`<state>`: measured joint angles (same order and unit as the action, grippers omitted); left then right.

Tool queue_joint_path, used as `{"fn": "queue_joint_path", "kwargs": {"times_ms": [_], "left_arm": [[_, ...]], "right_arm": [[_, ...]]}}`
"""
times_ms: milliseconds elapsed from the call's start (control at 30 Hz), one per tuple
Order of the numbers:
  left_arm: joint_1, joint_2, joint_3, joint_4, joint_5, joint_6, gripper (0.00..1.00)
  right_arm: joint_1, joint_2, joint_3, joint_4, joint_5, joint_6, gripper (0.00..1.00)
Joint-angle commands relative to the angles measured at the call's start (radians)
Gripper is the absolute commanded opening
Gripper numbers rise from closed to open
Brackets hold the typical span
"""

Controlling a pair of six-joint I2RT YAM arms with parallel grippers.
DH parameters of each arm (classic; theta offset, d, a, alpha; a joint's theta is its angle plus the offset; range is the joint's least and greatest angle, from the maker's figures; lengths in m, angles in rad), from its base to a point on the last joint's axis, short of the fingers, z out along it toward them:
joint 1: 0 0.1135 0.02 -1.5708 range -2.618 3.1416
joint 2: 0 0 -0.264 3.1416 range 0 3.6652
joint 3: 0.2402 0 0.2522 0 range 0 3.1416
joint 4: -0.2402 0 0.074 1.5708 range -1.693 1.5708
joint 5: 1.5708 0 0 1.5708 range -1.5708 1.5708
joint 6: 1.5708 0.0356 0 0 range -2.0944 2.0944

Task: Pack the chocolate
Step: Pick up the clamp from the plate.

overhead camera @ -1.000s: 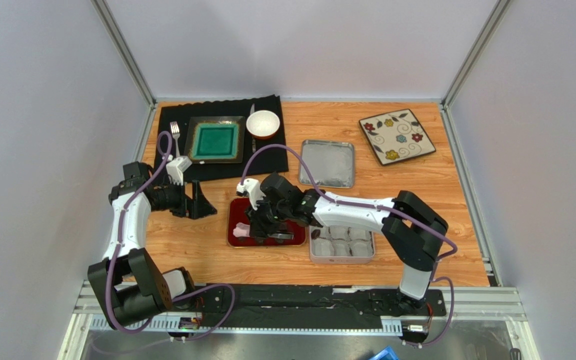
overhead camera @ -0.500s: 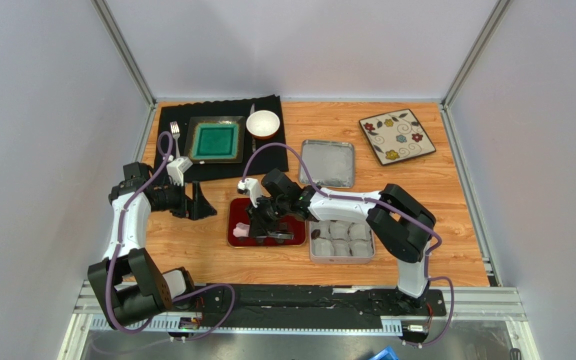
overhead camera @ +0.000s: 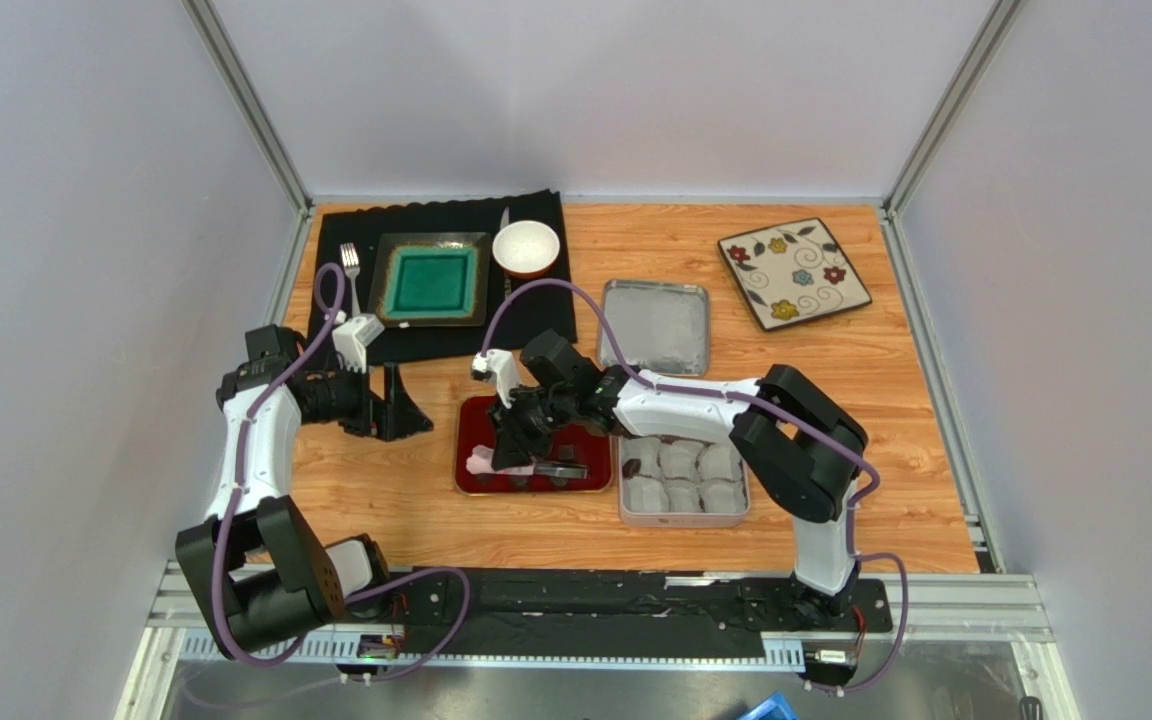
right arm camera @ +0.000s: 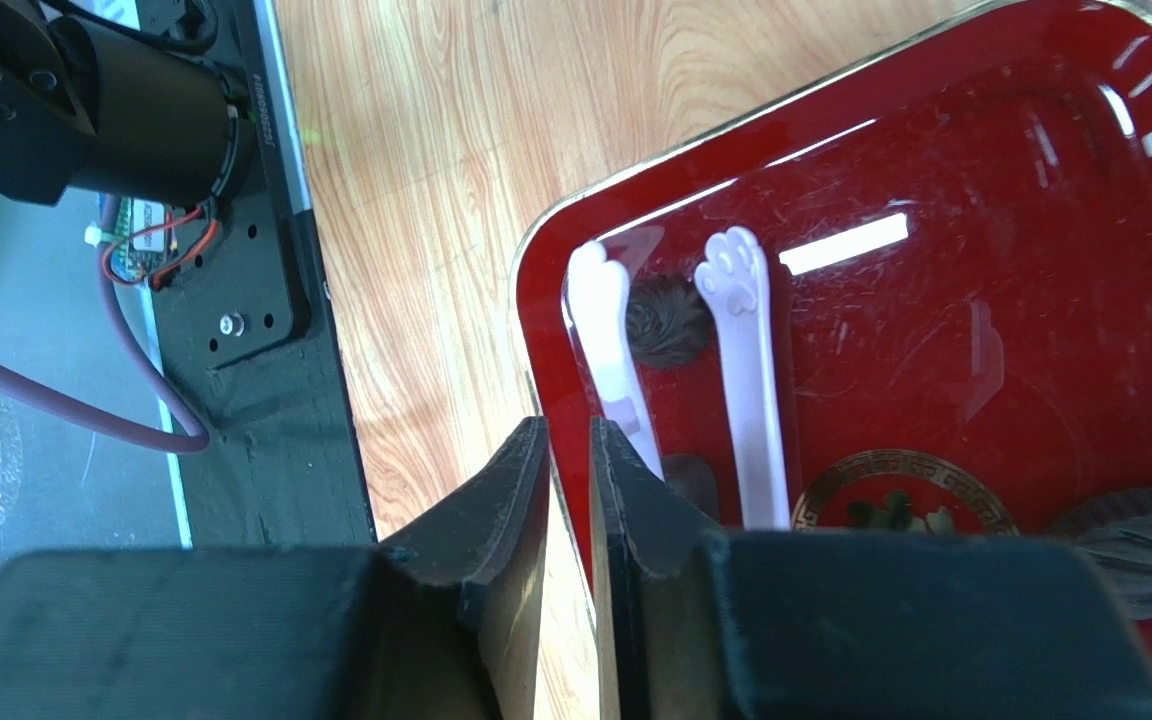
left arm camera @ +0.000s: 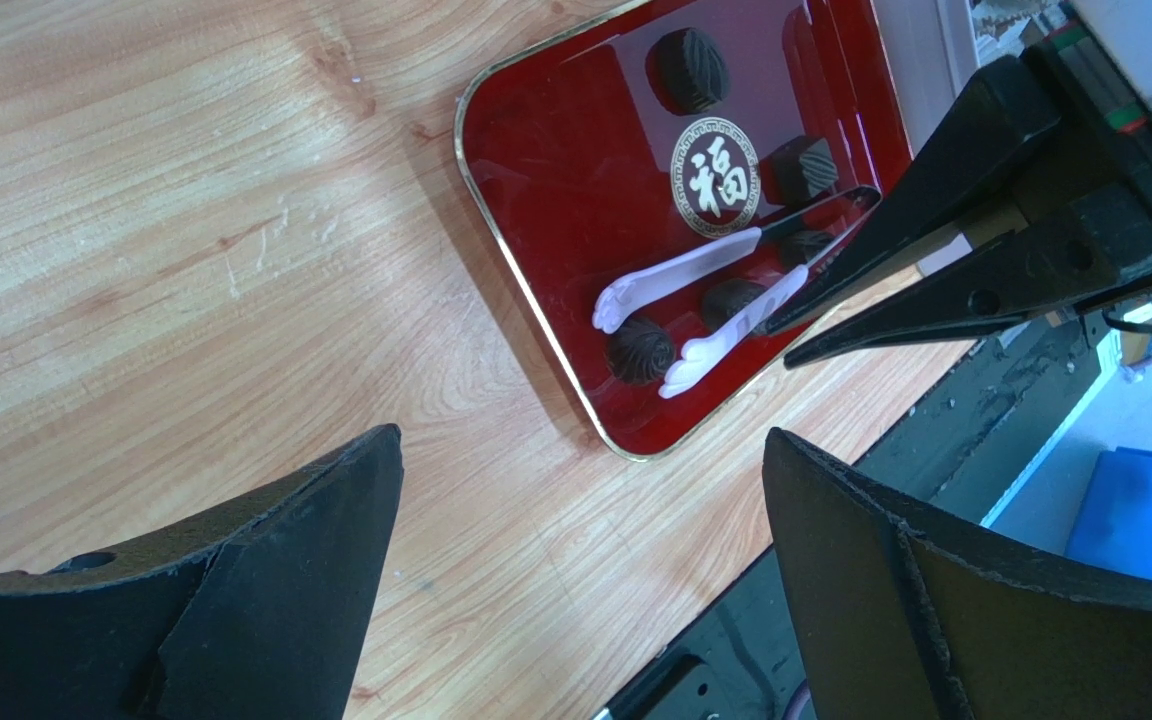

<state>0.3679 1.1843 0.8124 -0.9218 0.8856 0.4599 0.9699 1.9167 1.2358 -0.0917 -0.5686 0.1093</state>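
Observation:
Several dark chocolate pieces [left arm camera: 686,69] lie on a red lacquer tray [overhead camera: 477,477] in the middle of the table. White paw-tipped tongs [right arm camera: 732,270] lie spread, their tips on either side of a round chocolate [right arm camera: 668,323]. My right gripper [right arm camera: 567,425] hangs low over the tray's near-left edge. Its jaws are almost closed and nothing shows between them. The tong arms run under its right finger. A tin [overhead camera: 683,521] of white paper cups stands right of the tray. My left gripper [left arm camera: 579,443] is open and empty over bare wood left of the tray.
The tin's lid [overhead camera: 654,327] lies behind the tin. A black mat at back left carries a green plate [overhead camera: 432,282], a white bowl [overhead camera: 527,248] and a fork [overhead camera: 349,258]. A floral plate [overhead camera: 794,272] sits at back right.
My right gripper has moved a little left and back over the tray. The white tong tips have stayed where they were. The left arm has not moved.

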Motion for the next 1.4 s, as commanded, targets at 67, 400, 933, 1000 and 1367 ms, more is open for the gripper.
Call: {"fn": "queue_joint_path", "kwargs": {"times_ms": [67,400,933,1000,1367], "left_arm": [[0.008,0.001,0.027,-0.008,0.032,0.033,0.98],[0.006,0.003,0.021,-0.009,0.030,0.037,0.98],[0.009,-0.005,0.025,-0.017,0.030,0.040,0.98],[0.008,-0.005,0.025,-0.017,0.030,0.042,0.98],[0.008,-0.005,0.025,-0.018,0.023,0.045,0.98]], "right_arm": [[-0.033,-0.018,0.063,0.012,-0.019,0.018,0.22],[-0.062,0.025,0.039,0.033,-0.073,0.061,0.30],[-0.046,0.061,0.008,0.037,-0.103,0.058,0.25],[-0.046,0.070,0.007,0.035,-0.102,0.055,0.23],[-0.046,0.076,0.002,0.035,-0.102,0.047,0.12]]}}
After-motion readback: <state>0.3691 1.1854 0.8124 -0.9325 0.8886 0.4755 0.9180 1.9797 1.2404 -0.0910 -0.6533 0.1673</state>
